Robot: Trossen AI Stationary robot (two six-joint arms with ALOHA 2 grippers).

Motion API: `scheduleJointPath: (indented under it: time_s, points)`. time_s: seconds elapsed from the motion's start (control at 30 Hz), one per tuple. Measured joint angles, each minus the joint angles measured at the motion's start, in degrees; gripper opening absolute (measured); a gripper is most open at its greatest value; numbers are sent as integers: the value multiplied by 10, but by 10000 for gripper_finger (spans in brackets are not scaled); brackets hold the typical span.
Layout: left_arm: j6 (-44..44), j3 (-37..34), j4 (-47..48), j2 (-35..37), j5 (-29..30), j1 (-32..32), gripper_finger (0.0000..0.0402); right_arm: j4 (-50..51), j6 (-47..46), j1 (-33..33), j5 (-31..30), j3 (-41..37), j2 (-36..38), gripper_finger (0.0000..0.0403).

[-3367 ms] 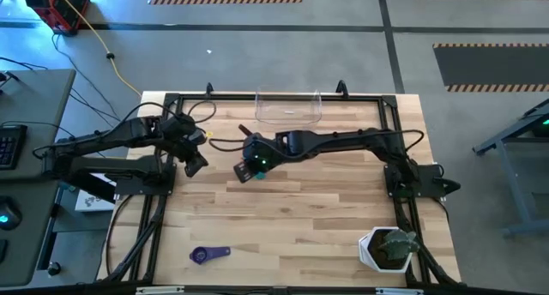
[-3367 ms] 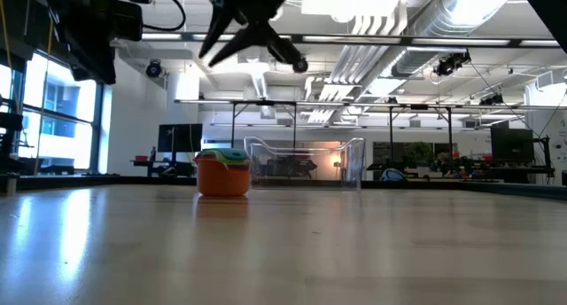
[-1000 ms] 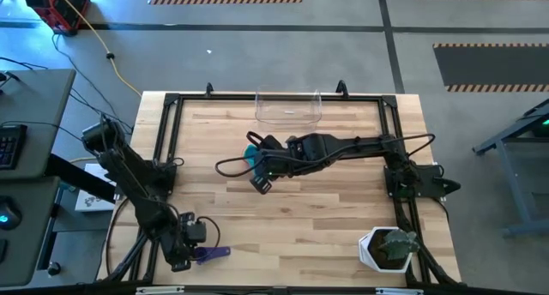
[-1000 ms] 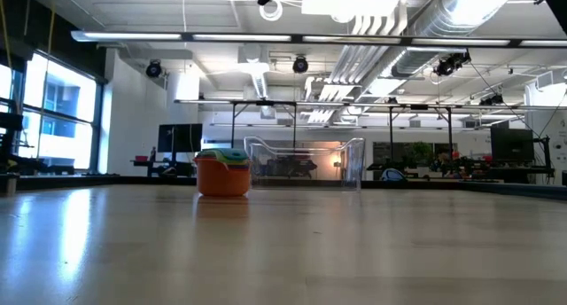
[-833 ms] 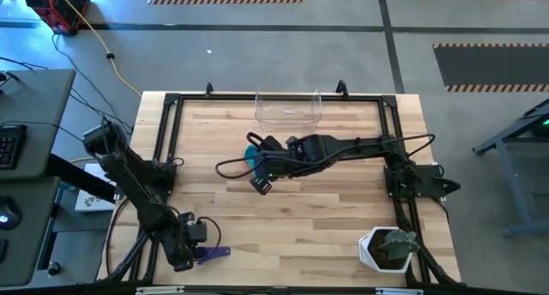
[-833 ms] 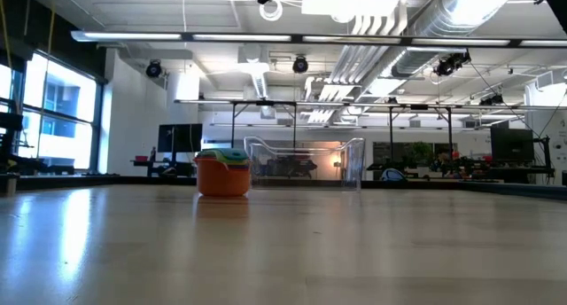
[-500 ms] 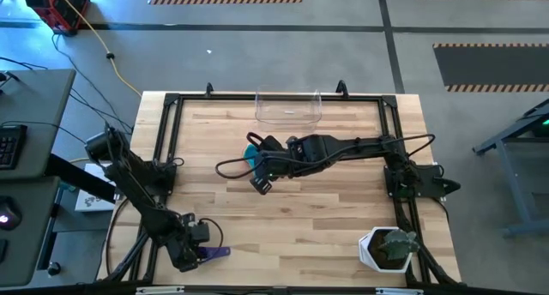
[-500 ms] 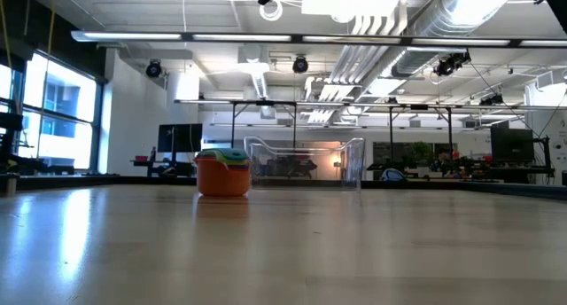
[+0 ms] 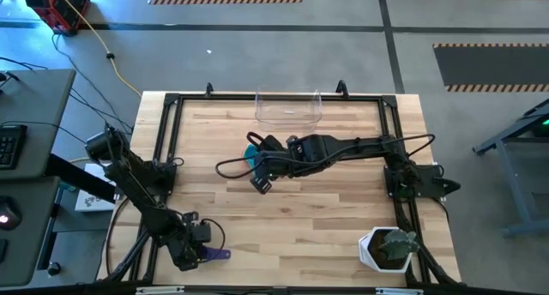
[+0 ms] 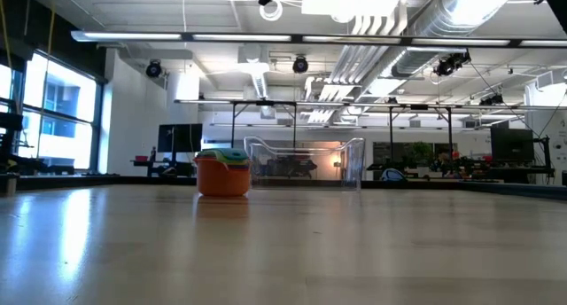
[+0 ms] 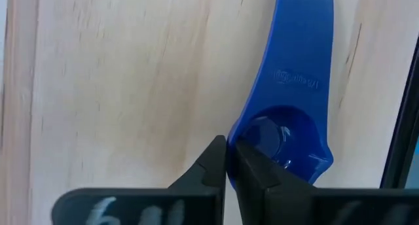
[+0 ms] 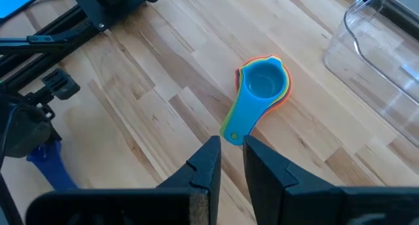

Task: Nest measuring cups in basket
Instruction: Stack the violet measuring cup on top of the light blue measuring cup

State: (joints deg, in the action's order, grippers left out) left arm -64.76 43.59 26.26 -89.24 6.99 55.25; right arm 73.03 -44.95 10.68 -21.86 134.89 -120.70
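Your left gripper (image 11: 227, 161) is pinching the rim of the purple measuring cup (image 11: 288, 114), at the table's (image 9: 326, 218) near-left corner, well away from the basket (image 9: 288, 107). Your right gripper (image 12: 232, 161) is hovering, fingers narrowly parted and empty, above the nested stack (image 12: 259, 94) near the basket.

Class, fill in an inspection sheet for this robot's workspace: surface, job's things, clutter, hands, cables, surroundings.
Surface: wooden table, bare in the middle.
Job's things: stacked cups on the table, outside the clear bin; single cup near the table's lower-left corner in the high view.
Clutter: plant pot at the lower-right corner.
Hands: left hand shut at the single cup's rim, grip unclear; right hand slightly open, empty, above the stacked cups.
Cables: black cable looped beside the stack; yellow cable on the floor.
Surroundings: keyboard on a side desk.
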Motion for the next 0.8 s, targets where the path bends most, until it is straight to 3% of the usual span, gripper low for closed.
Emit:
scheduleJointPath:
  time_s: [0.23, 0.5, 0.8]
  points:
    - [69, 0, 10, 34, 1, -43, 4, 0, 3, -3, -5, 0, 0, 57]
    - [198, 0, 76, 114, 2, -146, 3, 0, 15, -7, -24, 0, 0, 57]
    - [434, 0, 105, 195, -3, -290, 7, -2, 3, -22, -67, 0, 0, 57]
